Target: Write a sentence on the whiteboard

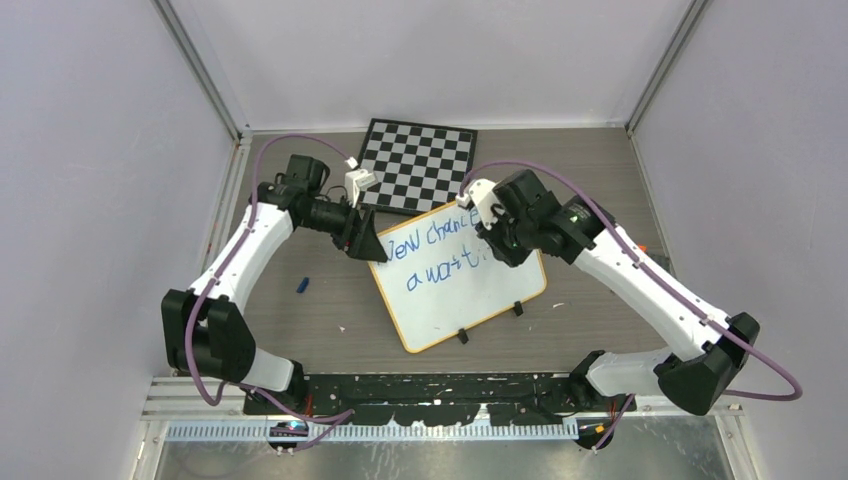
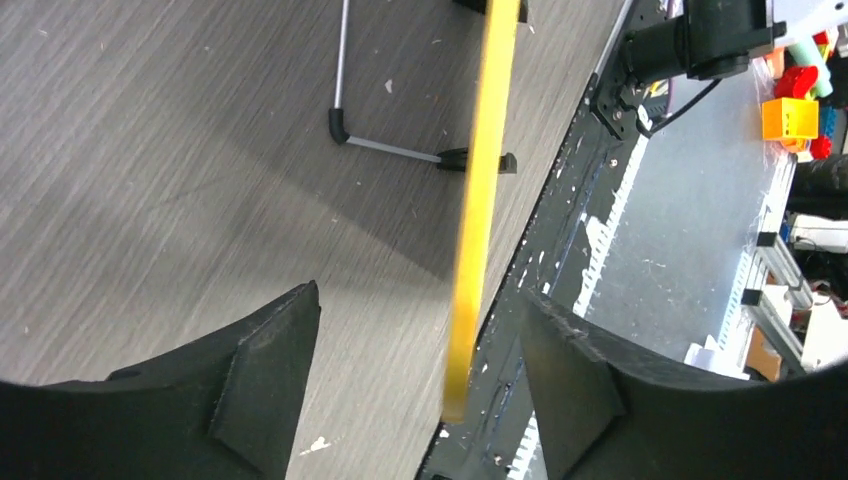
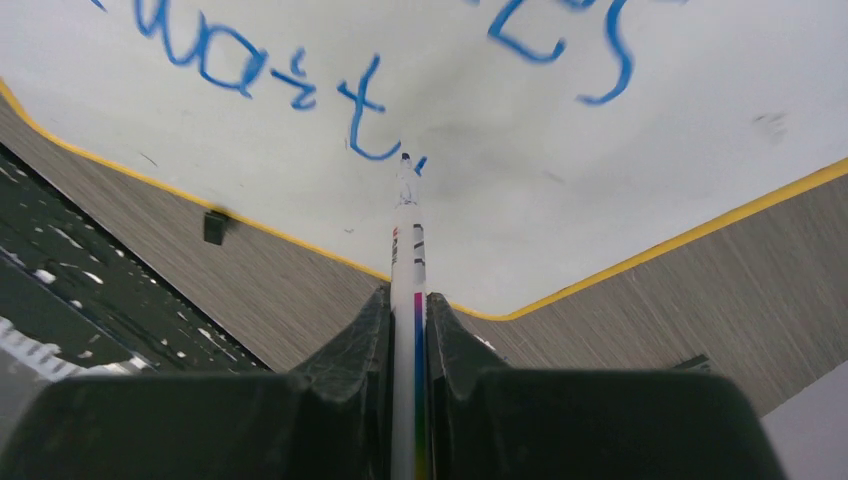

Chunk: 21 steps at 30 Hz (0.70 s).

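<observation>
The whiteboard (image 1: 470,300), white with an orange rim, lies tilted in the middle of the table and carries blue handwriting. My right gripper (image 1: 492,250) is over its upper right part, shut on a white marker (image 3: 408,260). The marker's tip rests on the whiteboard (image 3: 620,170) just after the last blue letter. My left gripper (image 1: 372,246) is at the board's upper left corner. In the left wrist view the orange rim (image 2: 478,220) runs edge-on between the open fingers (image 2: 265,385), touching neither, and my left gripper (image 2: 420,390) holds nothing.
A black-and-white chessboard (image 1: 418,165) lies behind the whiteboard, partly under its far edge. A small blue cap (image 1: 303,285) lies on the table to the left. Two black clips (image 1: 463,336) sit on the board's near edge. A thin metal stand leg (image 2: 385,146) shows beneath the board.
</observation>
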### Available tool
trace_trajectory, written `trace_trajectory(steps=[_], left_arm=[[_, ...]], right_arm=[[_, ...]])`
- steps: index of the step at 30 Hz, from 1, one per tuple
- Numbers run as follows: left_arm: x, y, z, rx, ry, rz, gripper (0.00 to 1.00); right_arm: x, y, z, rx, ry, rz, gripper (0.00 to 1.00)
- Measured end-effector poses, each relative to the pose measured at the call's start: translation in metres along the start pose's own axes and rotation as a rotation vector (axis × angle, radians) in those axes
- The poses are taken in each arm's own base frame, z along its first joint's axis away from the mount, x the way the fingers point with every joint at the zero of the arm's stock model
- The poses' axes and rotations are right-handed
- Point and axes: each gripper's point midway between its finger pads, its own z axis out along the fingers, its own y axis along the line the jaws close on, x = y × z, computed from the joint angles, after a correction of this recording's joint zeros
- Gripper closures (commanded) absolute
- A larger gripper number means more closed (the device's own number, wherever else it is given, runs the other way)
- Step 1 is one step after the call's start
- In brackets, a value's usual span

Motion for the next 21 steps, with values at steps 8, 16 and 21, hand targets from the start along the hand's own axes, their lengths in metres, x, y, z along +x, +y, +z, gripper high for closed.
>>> trace_trajectory(steps=[8,16,21], left_arm=[[0.0,0.001,-0.01,-0.038,-0.008,-0.005,0.0],[-0.038,0.034,-0.09,-0.169,-0.233,-0.1,0.0],[-0.033,0.06,-0.136,-0.329,-0.268,-0.137,0.0]], right_arm=[[-0.082,-0.013,-0.071,-0.028,-0.285,0.082,1.0],[-0.115,-0.045,-0.106,0.008,-0.416,0.204,1.0],[-0.114,-0.053,-0.109,0.004,-0.427,0.273,1.0]])
